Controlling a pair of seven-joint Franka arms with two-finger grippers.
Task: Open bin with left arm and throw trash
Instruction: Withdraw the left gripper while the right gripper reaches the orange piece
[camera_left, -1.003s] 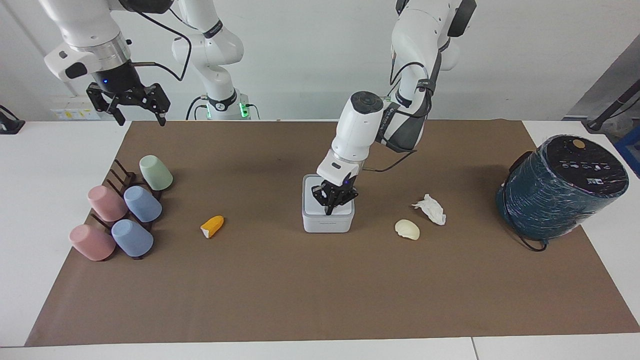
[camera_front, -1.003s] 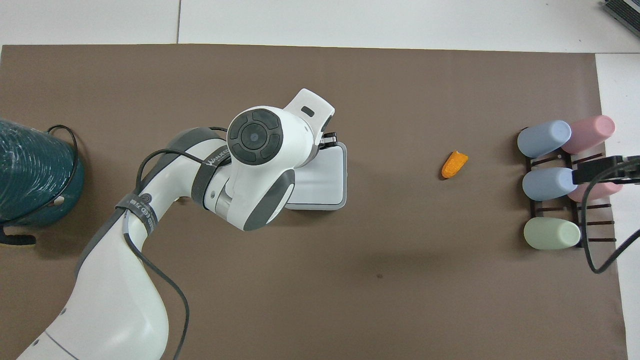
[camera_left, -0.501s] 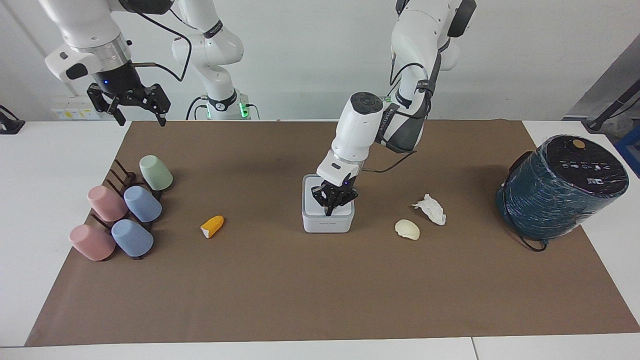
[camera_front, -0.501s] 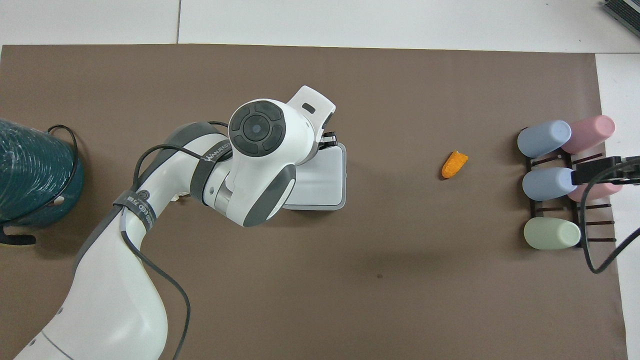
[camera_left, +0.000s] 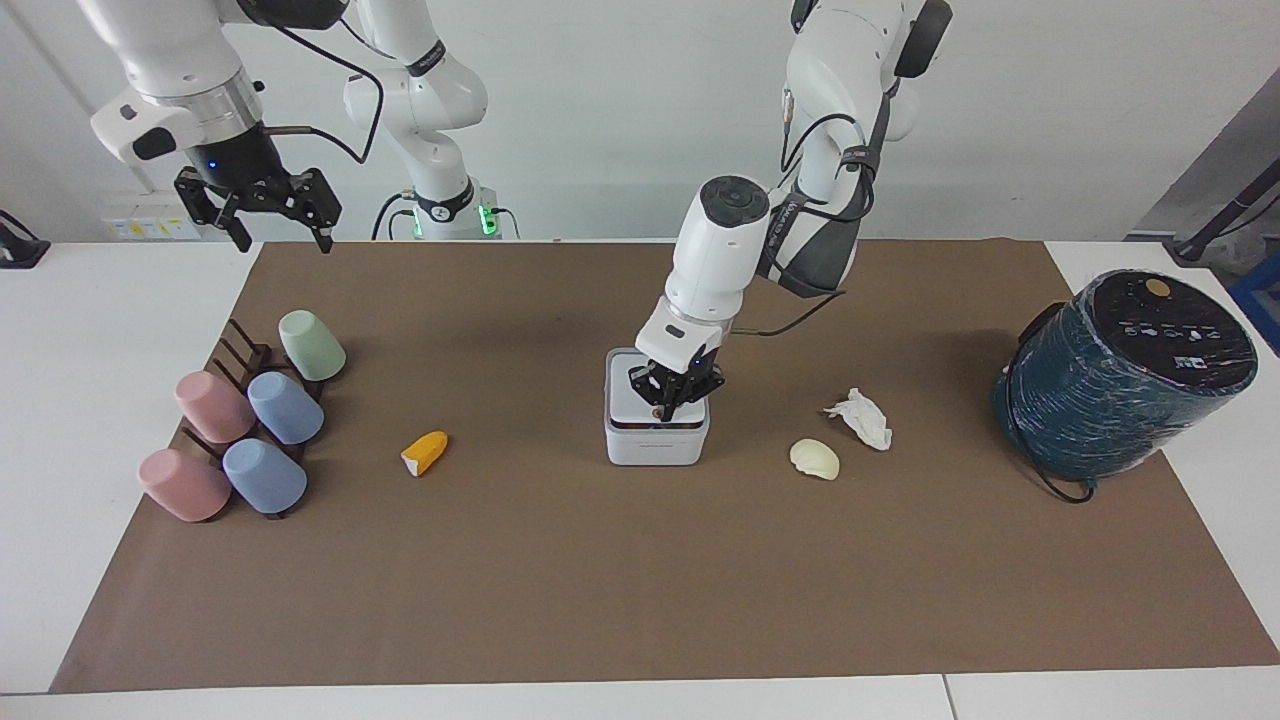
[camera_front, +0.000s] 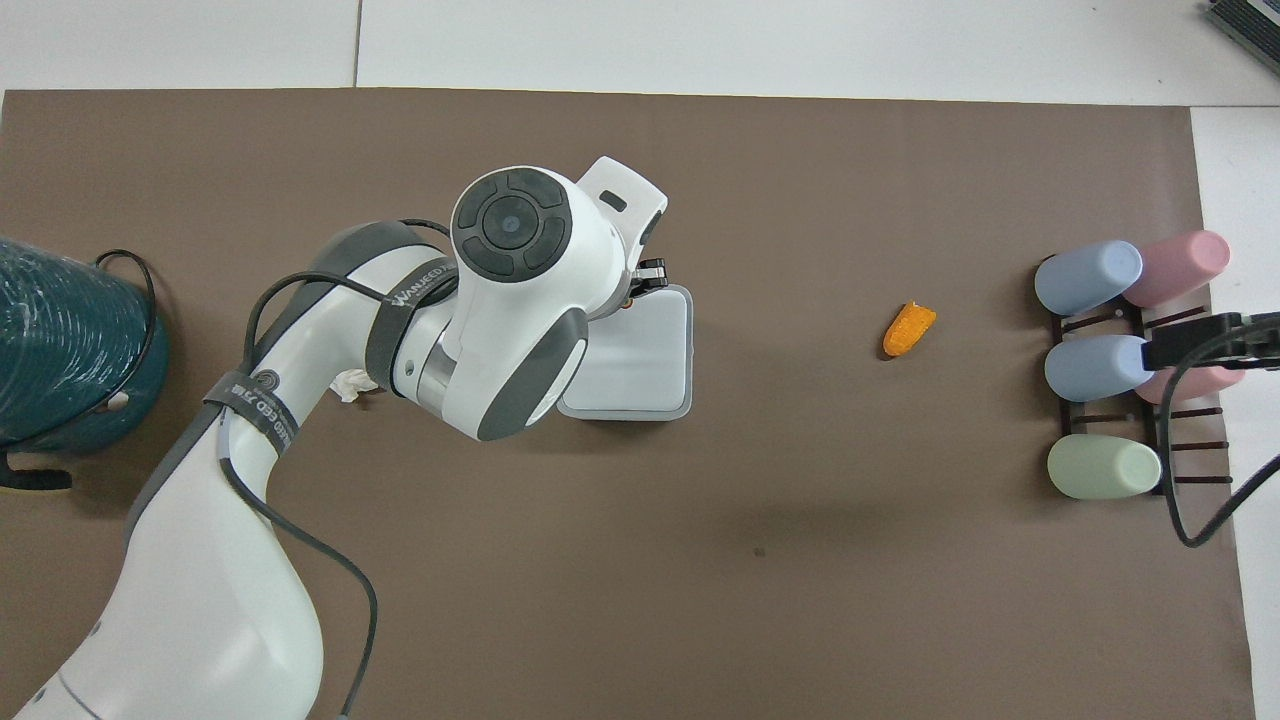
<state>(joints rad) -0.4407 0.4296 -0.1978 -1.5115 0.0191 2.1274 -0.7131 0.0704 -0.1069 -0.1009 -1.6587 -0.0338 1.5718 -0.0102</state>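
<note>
The white bin (camera_left: 655, 446) (camera_front: 655, 352) sits mid-mat, with a thin dark gap under its lid's front edge. My left gripper (camera_left: 667, 409) is shut, tips down on the lid by a small orange button; in the overhead view the arm partly hides them. Three scraps of trash lie on the mat. The orange peel (camera_left: 425, 451) (camera_front: 909, 329) is toward the right arm's end. The cream peel (camera_left: 815, 458) and the white tissue (camera_left: 860, 417) (camera_front: 350, 383) are toward the left arm's end. My right gripper (camera_left: 268, 215) waits open, high by the cup rack's end.
A big teal wrapped cylinder (camera_left: 1120, 375) (camera_front: 70, 350) with a black cable stands at the left arm's end. A dark rack of several pastel cups (camera_left: 250, 430) (camera_front: 1100, 365) lies at the right arm's end. A brown mat (camera_left: 600, 580) covers the table.
My left gripper has risen a little and its wrist has swung above the lid. The dark gap under the lid's front edge and the orange button now show. The right arm stays still.
</note>
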